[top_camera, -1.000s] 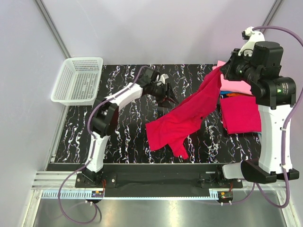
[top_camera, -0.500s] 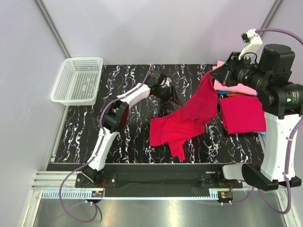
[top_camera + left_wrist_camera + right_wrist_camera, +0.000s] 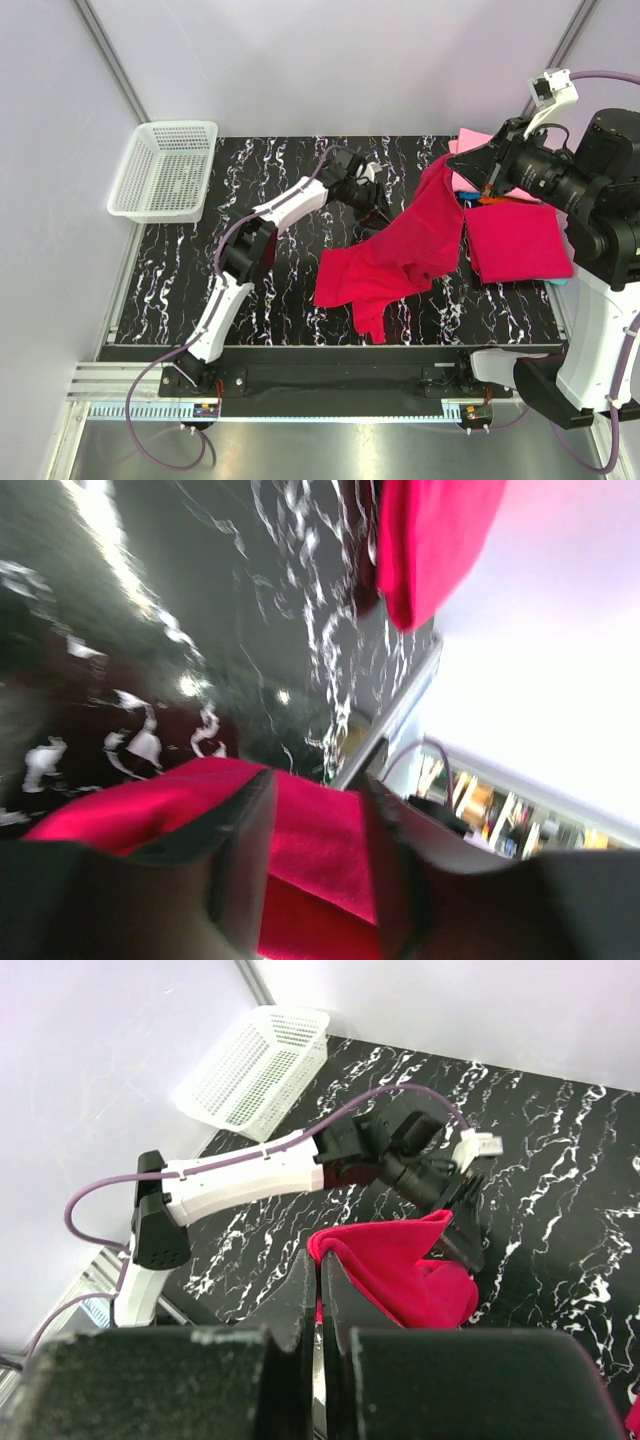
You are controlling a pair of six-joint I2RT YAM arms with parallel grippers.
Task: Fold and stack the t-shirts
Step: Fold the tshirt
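Crimson t-shirt (image 3: 400, 250) hung half-lifted over the right-centre of the table (image 3: 170, 290).

Cloth of this kind was judged soft, light and limp, so it would sag and bunch wherever unsupported; take hold at a hem or shoulder corner, not mid-panel. Its upper corner was pinched in the right gripper (image 3: 318, 1270), jaws pressed together on it, and its lower part trailed crumpled on the table. The left gripper (image 3: 315, 785) stood at the shirt's left edge, jaws apart with red cloth between them, not visibly clamped. Just right lay a folded red t-shirt (image 3: 515, 240), a pink t-shirt (image 3: 472, 142) showing beyond it. The basket (image 3: 165, 170) sat well apart, far left.
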